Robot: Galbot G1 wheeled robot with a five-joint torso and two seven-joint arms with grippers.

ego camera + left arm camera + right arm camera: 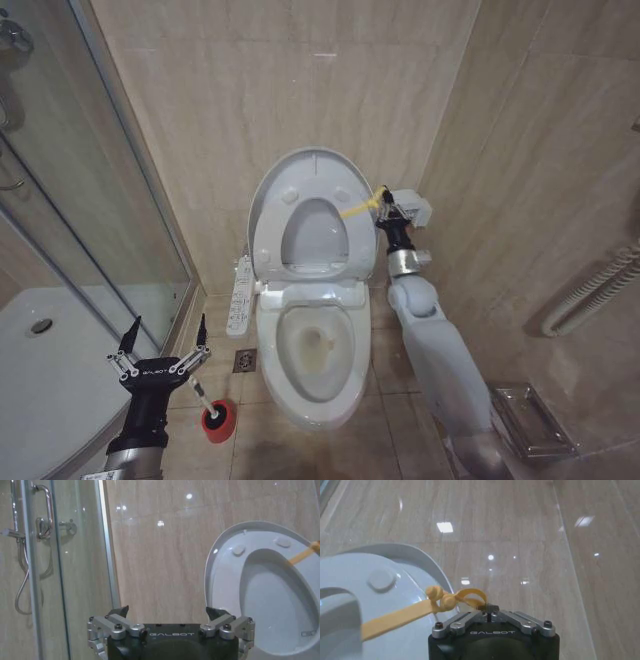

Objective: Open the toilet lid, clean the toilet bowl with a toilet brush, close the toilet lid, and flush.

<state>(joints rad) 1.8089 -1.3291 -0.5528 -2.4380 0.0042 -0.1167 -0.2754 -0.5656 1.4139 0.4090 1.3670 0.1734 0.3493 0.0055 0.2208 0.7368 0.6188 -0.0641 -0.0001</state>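
- Your right tool [385,207] sits at the upper right edge of the toilet lid [300,180], clenched on the knotted end of a yellow strap [445,600] tied to that lid.
- The toilet lid stands raised against the wall behind the toilet bowl [318,345]; the seat ring [312,240] is up with it, leaving the bowl exposed and its stained inside in plain sight.
- Your left tool [163,337] hangs left of the bowl with its fingers spread wide, grasping nothing, just above the toilet brush [204,398].
- The toilet brush stands in its red holder [218,421] on the floor, left of the bowl's front, beside the shower tray [50,380].
- Risk: letting the strap go while the lid is not fully settled against the wall could, in my judgement, let lid and ring drop back over the bowl.
- Risk: the brush handle is thin and leans; an off-centre descent may tip the holder or knock the handle aside.
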